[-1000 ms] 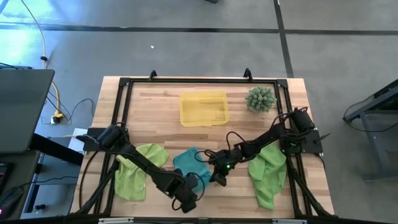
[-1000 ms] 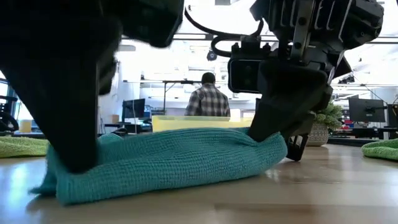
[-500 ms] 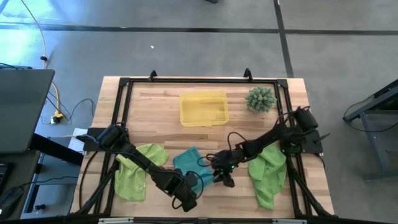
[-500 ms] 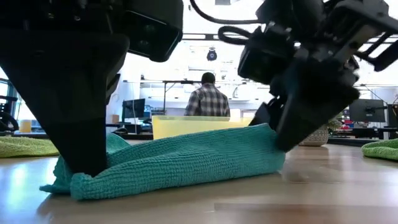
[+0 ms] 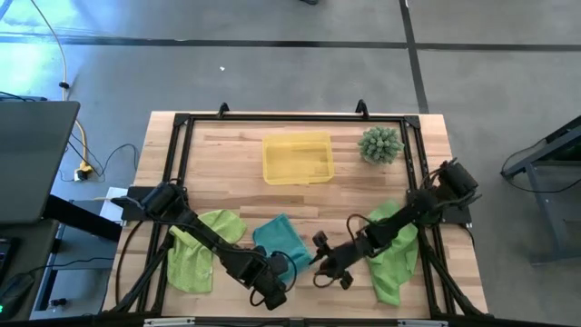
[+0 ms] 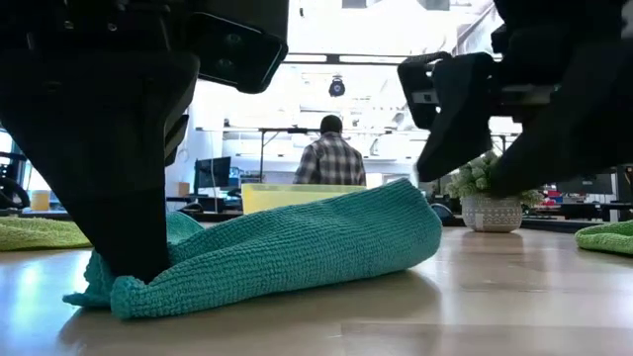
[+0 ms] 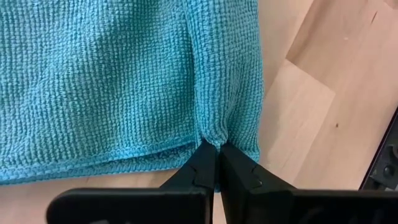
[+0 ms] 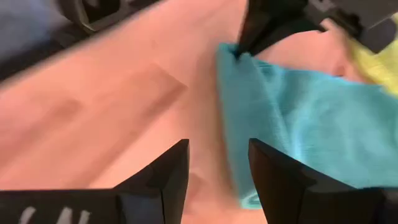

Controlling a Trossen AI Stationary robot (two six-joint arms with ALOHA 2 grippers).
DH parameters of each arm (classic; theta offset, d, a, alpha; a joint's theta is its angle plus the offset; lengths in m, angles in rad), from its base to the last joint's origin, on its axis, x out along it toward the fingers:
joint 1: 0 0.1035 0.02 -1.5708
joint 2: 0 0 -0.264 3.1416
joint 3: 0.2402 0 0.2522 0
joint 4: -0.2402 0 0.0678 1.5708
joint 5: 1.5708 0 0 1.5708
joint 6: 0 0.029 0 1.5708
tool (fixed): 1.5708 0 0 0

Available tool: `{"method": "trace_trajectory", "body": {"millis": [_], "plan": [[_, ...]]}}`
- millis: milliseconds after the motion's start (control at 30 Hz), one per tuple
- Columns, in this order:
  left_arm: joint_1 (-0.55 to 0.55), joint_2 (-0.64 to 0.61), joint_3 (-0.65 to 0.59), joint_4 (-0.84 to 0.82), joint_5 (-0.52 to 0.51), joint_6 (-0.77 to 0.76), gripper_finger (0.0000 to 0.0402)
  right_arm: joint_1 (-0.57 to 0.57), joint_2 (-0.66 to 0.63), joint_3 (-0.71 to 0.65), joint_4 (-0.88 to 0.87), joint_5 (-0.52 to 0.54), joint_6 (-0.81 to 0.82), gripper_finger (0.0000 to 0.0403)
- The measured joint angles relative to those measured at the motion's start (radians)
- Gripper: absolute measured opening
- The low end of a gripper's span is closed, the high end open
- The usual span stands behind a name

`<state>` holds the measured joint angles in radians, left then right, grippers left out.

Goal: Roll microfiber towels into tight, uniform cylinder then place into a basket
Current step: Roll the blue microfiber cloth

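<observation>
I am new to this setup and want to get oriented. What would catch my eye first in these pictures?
The teal towel lies partly folded near the table's front edge, the left gripper shut on its edge. The right gripper is open just beside it, holding nothing. Two lime-green towels flank it, and the empty yellow basket sits at the back.

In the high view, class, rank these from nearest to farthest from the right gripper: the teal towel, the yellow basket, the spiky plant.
Measured from the right gripper, open over the table's front edge:
1. Teal towel, just to its left, pinched by the left gripper.
2. Yellow basket, toward the back, near the middle.
3. Spiky plant, back right corner; only slightly farther than the basket.
</observation>
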<state>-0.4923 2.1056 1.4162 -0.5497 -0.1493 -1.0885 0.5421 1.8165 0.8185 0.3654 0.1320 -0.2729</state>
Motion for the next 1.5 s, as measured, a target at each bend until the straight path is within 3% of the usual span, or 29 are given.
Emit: {"method": "trace_trajectory", "body": {"millis": [200, 467, 600, 733, 900, 1167, 1300, 1433, 1500], "plan": [[0.0, 0.001, -0.001, 0.004, -0.001, 0.0, 0.0, 0.009, 0.076, 0.001, 0.103, 0.12, -0.024, 0.0167], [0.0, 0.001, -0.001, 0.007, -0.002, 0.0, 0.0, -0.024, 0.085, 0.003, 0.067, 0.085, -0.016, 0.0219], [0.0, 0.001, -0.001, 0.008, -0.002, 0.0, 0.0, -0.037, 0.085, 0.003, 0.016, 0.062, 0.035, 0.0219], [0.0, 0.001, -0.001, 0.008, -0.002, 0.024, 0.0, -0.043, 0.082, 0.005, -0.033, 0.054, 0.096, 0.0187], [0.001, 0.0, -0.001, 0.019, -0.002, 0.026, 0.0006, -0.044, 0.081, 0.006, -0.065, 0.044, 0.186, 0.0117], [0.011, -0.045, -0.006, 0.009, 0.051, 0.028, 0.0051, -0.046, 0.077, 0.009, -0.119, 0.037, 0.305, 0.0009], [0.022, -0.096, -0.005, -0.002, 0.072, 0.062, 0.0073, -0.059, 0.077, 0.008, -0.125, -0.05, 0.391, 0.0008], [0.026, -0.15, -0.004, 0.0, 0.075, 0.117, 0.0085, -0.101, 0.078, 0.008, -0.129, -0.225, 0.514, 0.0003], [0.016, -0.17, -0.003, 0.002, 0.029, 0.161, 0.0087, -0.133, 0.079, 0.008, -0.127, -0.307, 0.586, 0.0003]]}}
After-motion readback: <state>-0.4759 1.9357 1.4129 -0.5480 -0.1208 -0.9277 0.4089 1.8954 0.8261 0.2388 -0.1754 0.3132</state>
